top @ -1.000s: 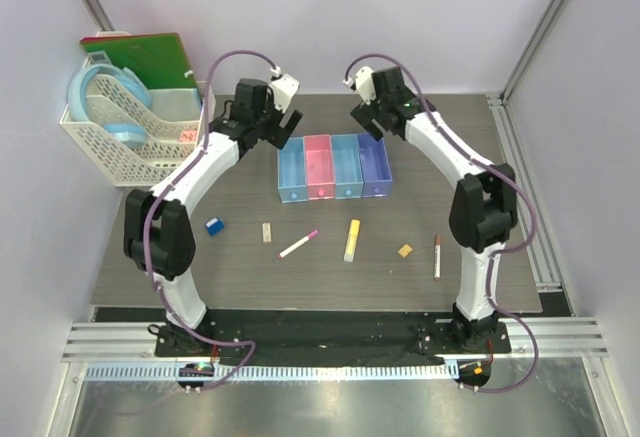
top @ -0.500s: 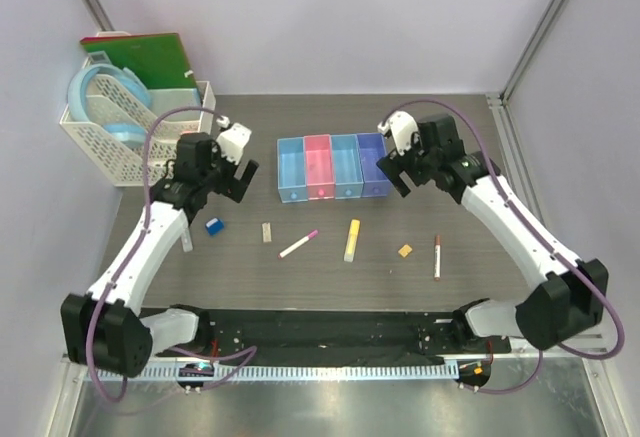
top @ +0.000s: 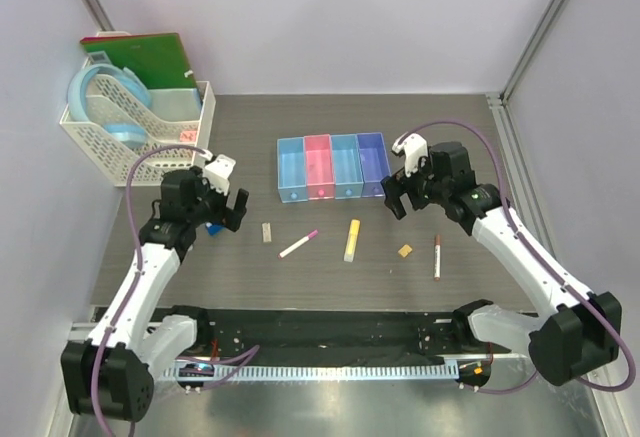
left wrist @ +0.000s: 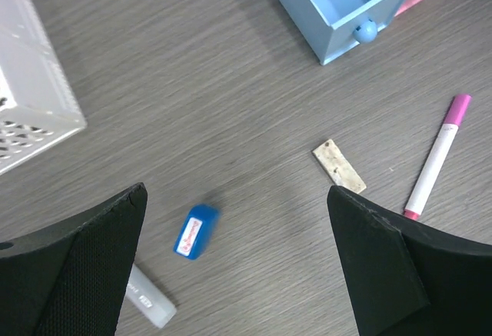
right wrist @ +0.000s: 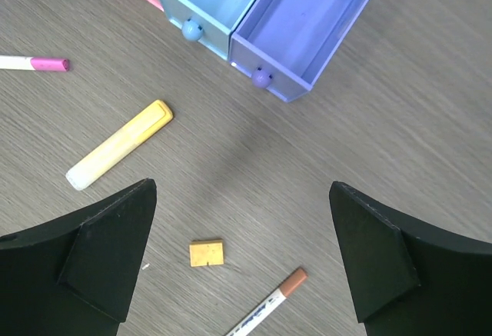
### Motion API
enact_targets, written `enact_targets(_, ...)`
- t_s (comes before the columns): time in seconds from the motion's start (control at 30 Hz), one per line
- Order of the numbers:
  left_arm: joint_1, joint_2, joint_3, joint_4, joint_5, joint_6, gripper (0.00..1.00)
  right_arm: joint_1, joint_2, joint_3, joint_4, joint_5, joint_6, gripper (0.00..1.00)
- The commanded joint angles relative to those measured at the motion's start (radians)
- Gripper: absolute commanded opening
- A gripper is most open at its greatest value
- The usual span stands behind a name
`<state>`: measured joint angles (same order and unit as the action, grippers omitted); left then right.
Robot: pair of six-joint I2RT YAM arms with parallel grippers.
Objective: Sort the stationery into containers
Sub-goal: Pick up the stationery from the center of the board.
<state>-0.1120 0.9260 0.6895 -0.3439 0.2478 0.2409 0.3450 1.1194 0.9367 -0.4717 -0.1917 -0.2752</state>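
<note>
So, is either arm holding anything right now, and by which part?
Nothing is held: the left end effector and the right end effector are both open and empty.

white basket (top: 150,163); green book (top: 140,60); blue rings (top: 125,137)

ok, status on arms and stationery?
Left fingers and right fingers open, empty. Yellow marker, two white pens, tan erasers, small blue block all loose on table; four pastel plastic bins empty. Nothing blocking.

Robot lab cell: alu frame (top: 541,32), plain walls (top: 330,17), test table (top: 330,277).
</note>
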Motion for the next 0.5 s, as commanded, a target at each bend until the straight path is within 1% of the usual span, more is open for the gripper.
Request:
enact_targets(0.0, 0.002, 0.079, -0.002, 0.074, 0.073, -0.034, 1.00, -0.005, 0.032, -0.001, 0.074, -0.037, 0.039, 0.99)
enact_targets(0.13, -0.003, 0.154, -0.034, 0.111, 0.090, -0.038, 1.00, -0.005, 0.040, -0.012, 0.081, -0.020, 0.033, 1.00)
enact_targets(0.23, -0.005, 0.174, -0.038, 0.112, 0.111, -0.038, 1.00, -0.005, 0.045, -0.022, 0.088, -0.015, 0.043, 1.00)
enact_targets(0.47, -0.005, 0.125, -0.071, 0.154, 0.154, -0.058, 1.00, -0.005, 0.045, -0.024, 0.099, 0.015, 0.068, 1.00)
